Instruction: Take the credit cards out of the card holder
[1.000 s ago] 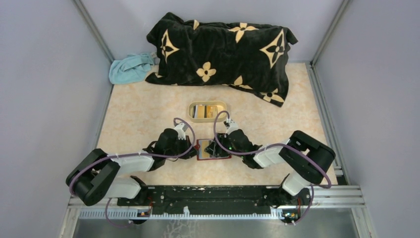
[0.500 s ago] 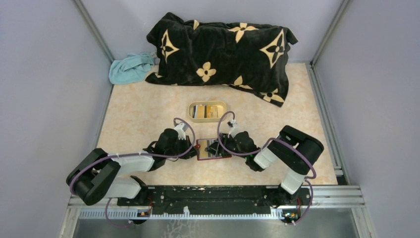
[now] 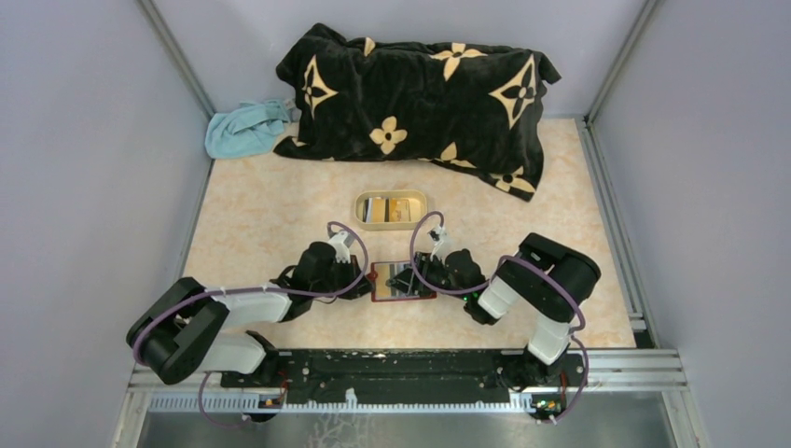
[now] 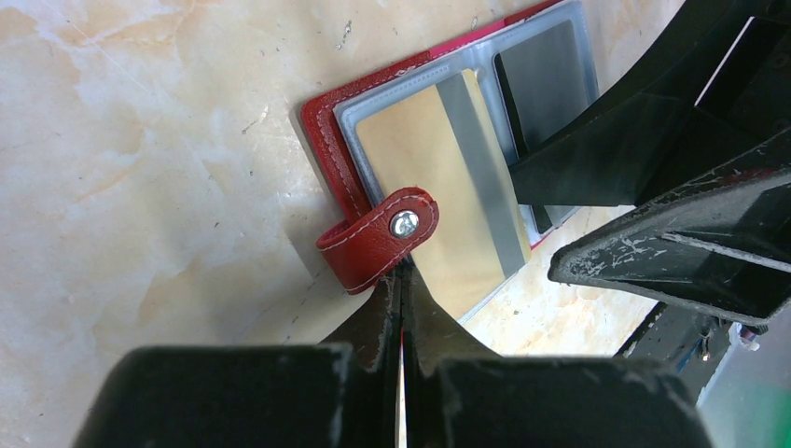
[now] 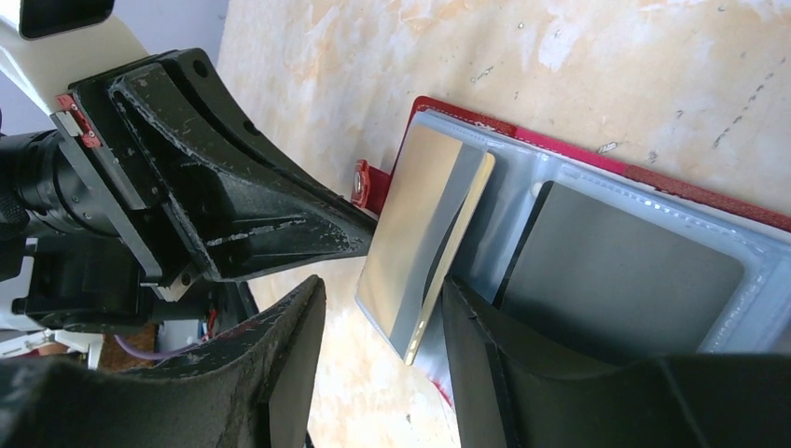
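From above, the holder (image 3: pixel 402 281) lies open on the bench (image 3: pixel 280 215), low in the middle of the frame between my two arms. My left fingers (image 3: pixel 360 278) meet its left edge and my right fingers (image 3: pixel 437 276) reach in over its right side. Just above it sits the tray (image 3: pixel 358 209) with cards (image 3: pixel 390 209) lying in it, so I judge part of the job is done. A blanket (image 3: pixel 420 93) and a cloth (image 3: pixel 244 129) lie along the top, away from the work.

In the left wrist view my left fingers are closed tight at bottom centre. Their tips touch the red tab (image 4: pixel 378 238) where it loops off the holder's edge. I cannot tell whether they pinch any leather. I judge they are there to pin the holder so it does not slide when a card is drawn. A gold card (image 4: pixel 429 177) pokes out past the holder's lower edge, and a dark card (image 4: pixel 546 84) sits in its clear sleeve at upper right.

In the right wrist view my right fingers stand apart, one on each side of the gold card's lower corner, gripping nothing. That corner seems raised off the sleeve. One finger is close against its edge and the other is clear of it. I straddle it because so thin a card can only be taken across its faces.
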`<state>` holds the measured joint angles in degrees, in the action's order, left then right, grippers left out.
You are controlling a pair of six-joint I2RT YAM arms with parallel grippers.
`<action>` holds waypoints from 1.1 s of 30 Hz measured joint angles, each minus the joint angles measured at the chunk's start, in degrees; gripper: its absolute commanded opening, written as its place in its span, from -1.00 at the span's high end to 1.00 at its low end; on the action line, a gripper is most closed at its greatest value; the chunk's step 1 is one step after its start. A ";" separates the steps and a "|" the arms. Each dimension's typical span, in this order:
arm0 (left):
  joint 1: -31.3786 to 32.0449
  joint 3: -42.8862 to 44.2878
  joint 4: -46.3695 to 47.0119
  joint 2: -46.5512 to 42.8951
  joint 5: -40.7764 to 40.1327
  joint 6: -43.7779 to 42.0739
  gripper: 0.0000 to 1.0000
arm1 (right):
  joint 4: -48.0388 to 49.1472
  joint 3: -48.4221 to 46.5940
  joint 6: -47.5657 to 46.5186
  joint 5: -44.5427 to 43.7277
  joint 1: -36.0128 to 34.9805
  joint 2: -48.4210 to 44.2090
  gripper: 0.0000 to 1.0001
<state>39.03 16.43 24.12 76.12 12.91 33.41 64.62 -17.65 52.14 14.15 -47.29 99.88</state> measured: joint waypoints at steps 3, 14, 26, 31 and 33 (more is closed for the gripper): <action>0.00 0.00 0.04 0.02 0.00 0.00 1.00 | 1.70 -0.02 0.07 0.52 0.26 1.09 0.03; -0.04 0.22 0.98 0.98 0.28 0.02 1.00 | 6.45 -0.09 1.49 2.56 0.26 3.76 0.30; 0.00 0.59 1.05 1.46 0.63 0.07 1.00 | 7.82 -0.79 2.12 5.40 0.15 5.64 0.26; 0.00 0.59 1.05 1.46 0.17 0.24 1.00 | 7.85 -0.70 2.08 5.66 0.35 5.53 0.29; 0.00 0.59 1.03 1.46 -0.26 0.35 1.00 | 7.82 -0.33 2.05 5.92 0.83 5.16 0.29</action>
<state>39.03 17.02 25.15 77.58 12.64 33.76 72.44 -17.98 54.19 20.08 -46.46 105.03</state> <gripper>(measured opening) 0.005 0.360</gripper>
